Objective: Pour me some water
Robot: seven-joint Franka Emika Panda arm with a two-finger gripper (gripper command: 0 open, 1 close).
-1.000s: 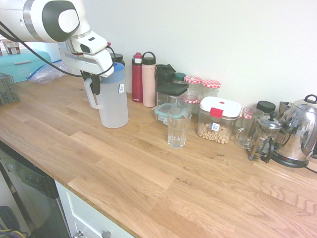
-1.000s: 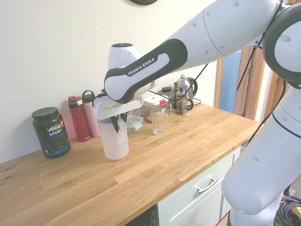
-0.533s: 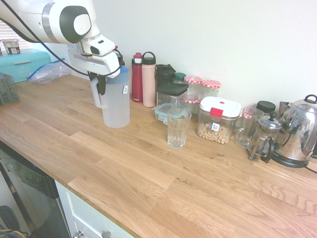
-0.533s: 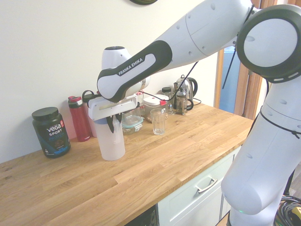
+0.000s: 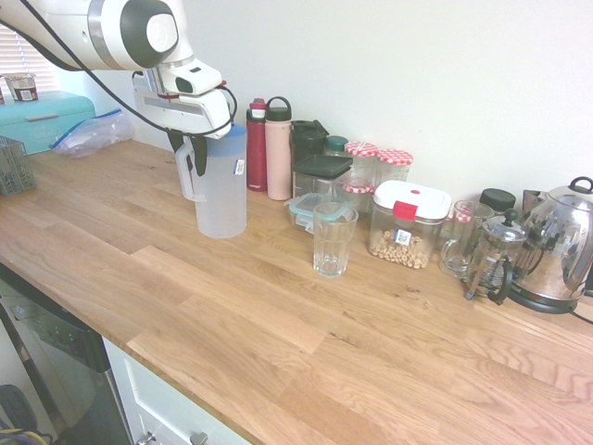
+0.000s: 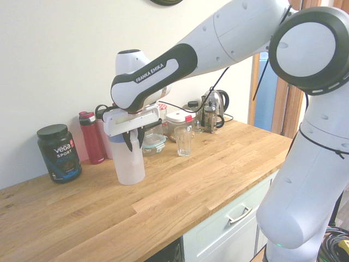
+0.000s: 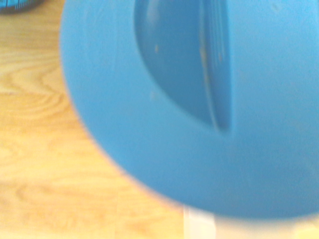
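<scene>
The wooden tabletop (image 5: 278,306) runs along a pale wall, and a row of bottles, jars and a kettle (image 5: 561,246) lines its back edge. Among the task's things the largest is the pitcher (image 5: 220,190), translucent white with a blue lid, standing on the wood a little in front of the red bottle (image 5: 257,146) and pink bottle (image 5: 278,148), toward the end where the arm comes in. The wrist view is filled by that blue lid, out of focus. The pincer (image 5: 190,153) points down at the pitcher's handle side, its dark fingers (image 6: 133,143) alongside the handle; they are not clamped on it but parting. The empty glass (image 5: 334,239) stands apart from the pitcher, further along the tabletop, just in front of the clear containers.

The step in hand looks like the pitcher's handling beside the glass, with nothing poured. Next, the handle needs a firm grip, then a lift, a carry to the glass and a slow tilt.
</scene>
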